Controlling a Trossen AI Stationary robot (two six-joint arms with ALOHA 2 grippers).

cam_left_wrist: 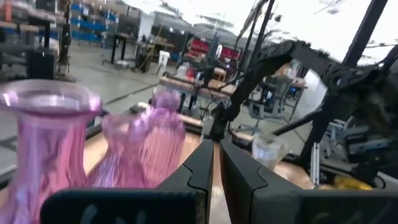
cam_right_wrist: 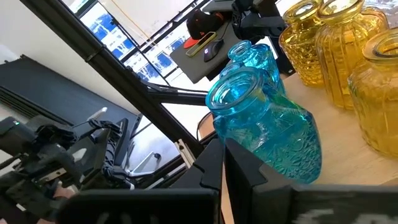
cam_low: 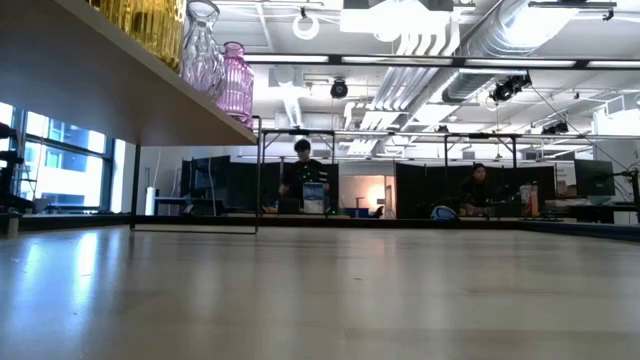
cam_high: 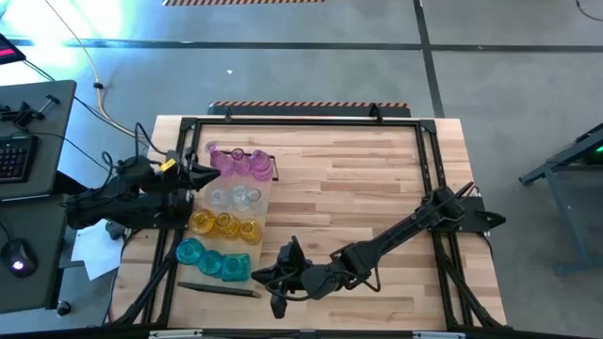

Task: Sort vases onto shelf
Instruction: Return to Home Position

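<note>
The vases (cam_high: 226, 224) stand in colour rows on the shelf (cam_high: 263, 200) at the counter's (cam_high: 377, 179) left. The left hand (cam_high: 205, 174), fingers pressed together, hangs beside the pink ones; the right hand (cam_high: 267, 276), likewise pressed together, near the teal.

No legible text, label, brand name or number in any view. Only marking noted: an orange-and-black striped strip (cam_high: 309, 104) along the far edge of the bench (cam_high: 377, 188), with no lettering on it. Low view: a blue-and-white item (cam_low: 315, 197) in front of a person (cam_low: 303, 170) in the room behind; any print on it is too small to read.
</note>
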